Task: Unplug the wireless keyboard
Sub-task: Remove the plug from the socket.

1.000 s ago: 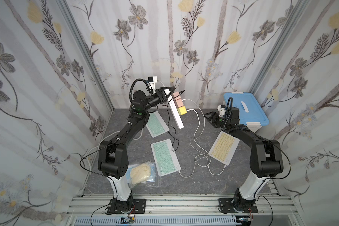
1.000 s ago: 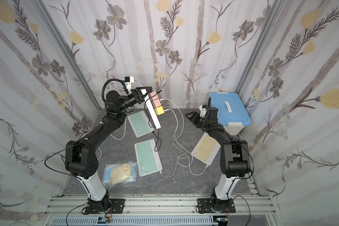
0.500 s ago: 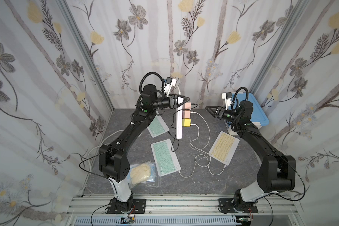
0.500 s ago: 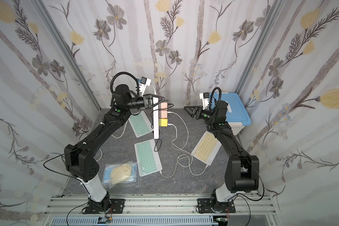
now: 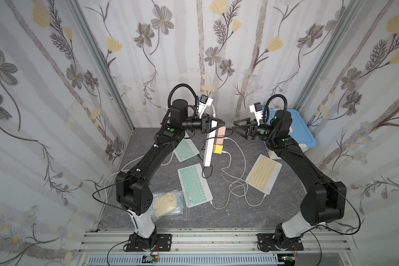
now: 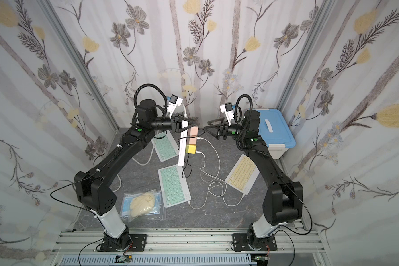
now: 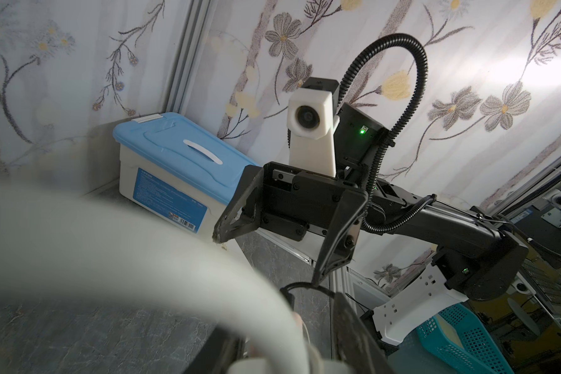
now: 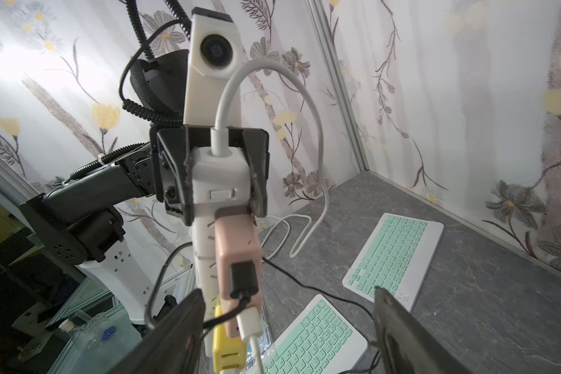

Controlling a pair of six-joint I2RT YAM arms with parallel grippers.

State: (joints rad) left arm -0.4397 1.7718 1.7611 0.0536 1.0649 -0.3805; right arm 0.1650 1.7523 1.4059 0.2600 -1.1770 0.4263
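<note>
White power strip (image 5: 209, 149) now hangs upright, our left end effector (image 5: 219, 125) clamped on its top. We've swung right end effector (image 7: 266, 259) up, wide open, facing pink charger (image 8: 237, 255). Keyboards (image 5: 195, 184) on bench (image 5: 240, 216), still cabled.

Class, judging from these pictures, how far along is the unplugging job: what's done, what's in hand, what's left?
Done: the left tool grips the power strip by its switch end, holding it raised. In hand: the right tool, open, faces the pink adapter, not closed on anything. Left: no plug is out; cables sit in it and the yellow adapter.
</note>
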